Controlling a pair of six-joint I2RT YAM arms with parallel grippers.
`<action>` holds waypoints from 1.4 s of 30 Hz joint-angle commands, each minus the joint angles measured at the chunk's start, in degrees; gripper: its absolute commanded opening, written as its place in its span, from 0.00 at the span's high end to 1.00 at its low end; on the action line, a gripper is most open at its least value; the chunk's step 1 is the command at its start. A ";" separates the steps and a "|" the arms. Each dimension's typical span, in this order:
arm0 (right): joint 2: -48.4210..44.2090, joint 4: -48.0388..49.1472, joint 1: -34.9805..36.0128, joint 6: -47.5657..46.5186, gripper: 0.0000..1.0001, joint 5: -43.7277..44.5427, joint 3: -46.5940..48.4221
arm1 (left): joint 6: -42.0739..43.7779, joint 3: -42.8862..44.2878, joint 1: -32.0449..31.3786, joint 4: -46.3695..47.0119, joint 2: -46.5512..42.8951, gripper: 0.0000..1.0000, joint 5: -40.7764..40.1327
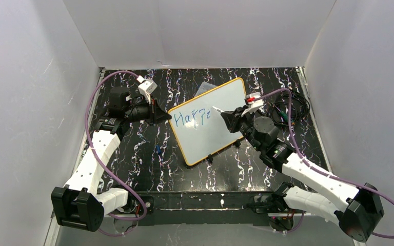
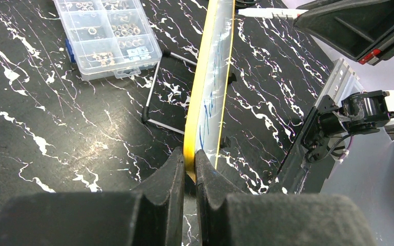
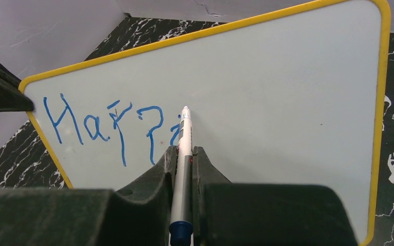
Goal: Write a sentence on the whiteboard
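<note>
**The sentence** (image 3: 107,125): one, blue, unfinished. It reads "Happ" plus a partly hidden fifth stroke, on the top line only.

**The whiteboard** (image 3: 287,102): one, yellow-framed, propped tilted at mid-table. Its long axis runs 8 to 2 o'clock in the top view.

**Marker** (image 3: 185,128): one, with its tip at the last stroke. Blank surface lies at 3 o'clock from the tip, so the next letters likely belong that way.

**Right gripper** (image 3: 184,151): one, clamped on the marker, and the nearer arm to the blank area.

**Left gripper** (image 2: 189,156): one, pinched tight on the board's frame at its 9 o'clock edge.

**Compartment box** (image 2: 107,36): one, clear, lying beyond the board at 12 o'clock.
</note>
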 commanded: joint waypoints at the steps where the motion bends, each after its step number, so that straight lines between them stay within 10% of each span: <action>1: 1.16 2.05 -0.13 -0.45 0.99 0.92 0.38 | 1.91 -0.41 -0.44 -0.35 -1.04 1.00 2.45; 42: 1.75 5.18 -0.17 1.11 0.99 1.91 -1.38 | 1.91 -0.39 -0.44 -0.26 -1.27 1.00 2.54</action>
